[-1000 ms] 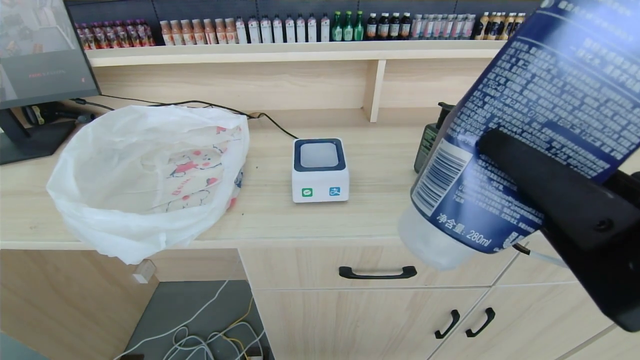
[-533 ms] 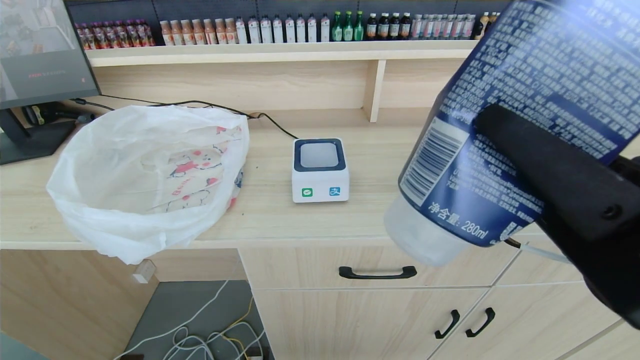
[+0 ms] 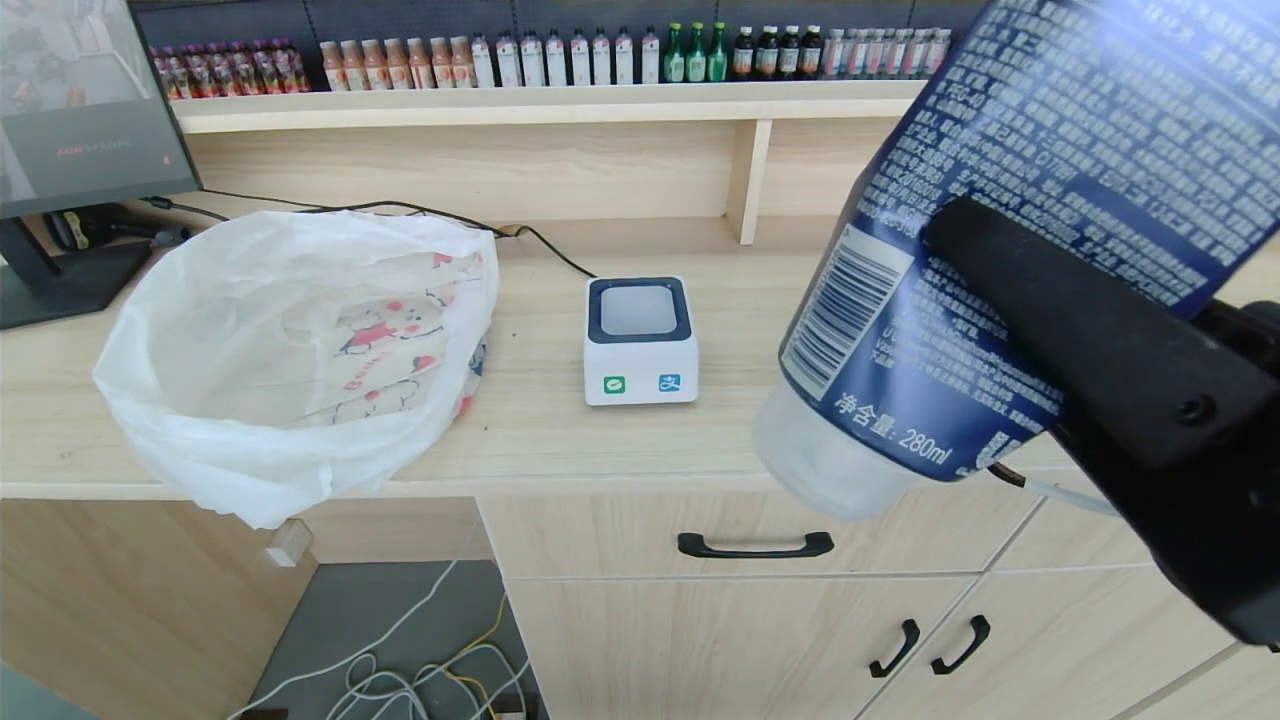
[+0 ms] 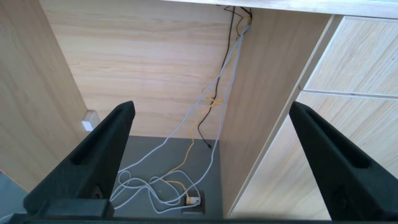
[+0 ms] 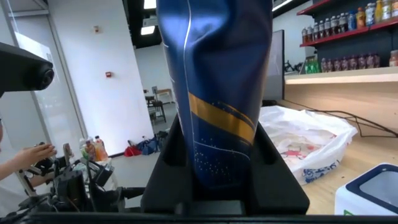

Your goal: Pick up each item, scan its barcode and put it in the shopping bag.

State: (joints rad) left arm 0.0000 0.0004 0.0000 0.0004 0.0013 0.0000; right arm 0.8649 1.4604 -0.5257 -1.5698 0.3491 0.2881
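Dark blue bottle (image 3: 1040, 150): held up in the air close to the head camera, on the robot's right. It is tilted, with its cloudy clear end lowest, over the front edge of the surface (image 3: 740, 320).
Barcode (image 3: 845, 310): a white patch on the label near the clear end, on the side turned toward the head camera.
Right gripper (image 5: 217, 158): jaws clamped on the bottle's body, one black finger (image 3: 1050, 330) lying across the printed label.
Left gripper (image 4: 211, 109): low, below the surface and in front of the wooden cabinet side. The jaws are spread wide with nothing between them, and loose cables (image 4: 186, 180) lie on the floor beyond.
Drawer handle (image 3: 755, 545): black, on the cabinet front under the scanner.
Scanner (image 3: 640, 340): a white box with a dark-framed window on top, at mid-surface, well apart from the bottle.
Shopping bag (image 3: 200, 330): white plastic, mouth open, on the robot's left, sagging over the front edge. A pink cartoon print shows at its wall.
Black cable (image 3: 560, 250): runs from behind the scanner along the back of the surface.
Monitor (image 3: 85, 100): at the far left corner.
Drink bottles (image 3: 600, 55): a row on the back shelf.
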